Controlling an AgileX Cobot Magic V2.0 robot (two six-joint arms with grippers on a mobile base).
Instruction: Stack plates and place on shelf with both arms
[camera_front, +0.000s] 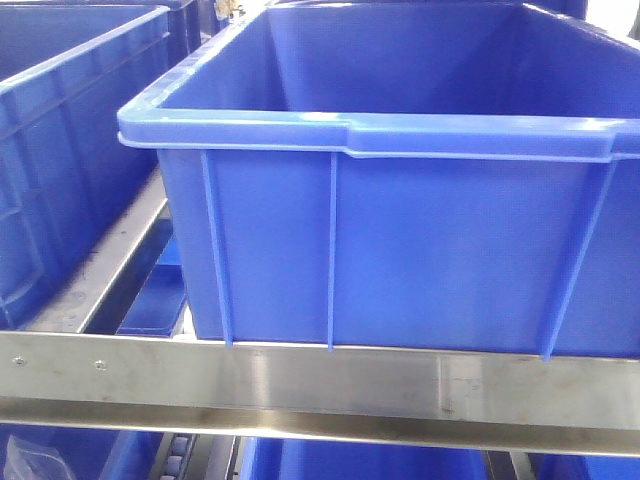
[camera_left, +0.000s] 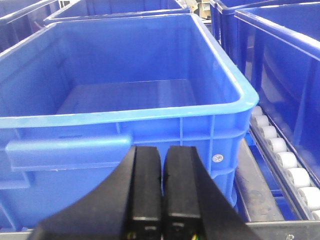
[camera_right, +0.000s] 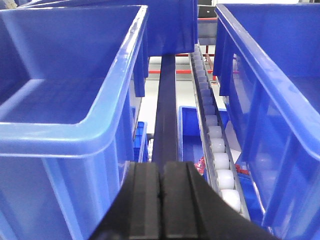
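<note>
The big blue crate (camera_front: 400, 200) sits on the steel shelf rail (camera_front: 300, 385) with nothing visible inside it, and no plates show in any view. Both arms hang just short of the crates. The left gripper (camera_left: 161, 192) and right gripper (camera_right: 161, 205) are pinched closed and hold nothing. Pushing ahead like this, I'd worry about knocking a crate wall or the white rollers (camera_right: 220, 162).

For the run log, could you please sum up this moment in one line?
plates: none in view | left gripper: shut, empty, facing blue bin | right gripper: shut, empty, over gap between bins | shelf rail: bin on it
</note>
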